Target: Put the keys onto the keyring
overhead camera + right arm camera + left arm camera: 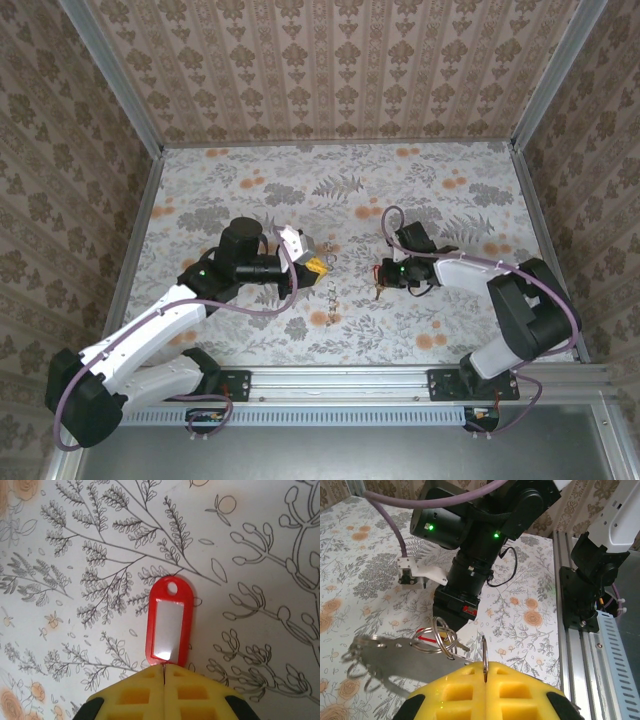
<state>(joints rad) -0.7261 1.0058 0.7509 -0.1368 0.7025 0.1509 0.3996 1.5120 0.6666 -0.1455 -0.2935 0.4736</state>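
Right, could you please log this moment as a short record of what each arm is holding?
left gripper: shut on the keyring
keyring: thin hoop seen edge-on, rising from the grip
right gripper: shut on the red tag
red tag: near end pinched, hole end pointing away, white insert facing the camera
table: floral print, behind the tag
task state: tag not yet on the keyring; in the top view the two grippers are apart

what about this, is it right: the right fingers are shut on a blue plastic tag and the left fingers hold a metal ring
No. The right wrist view shows the plastic tag is red, not blue. The right fingers are shut on it and the left fingers hold a metal ring.
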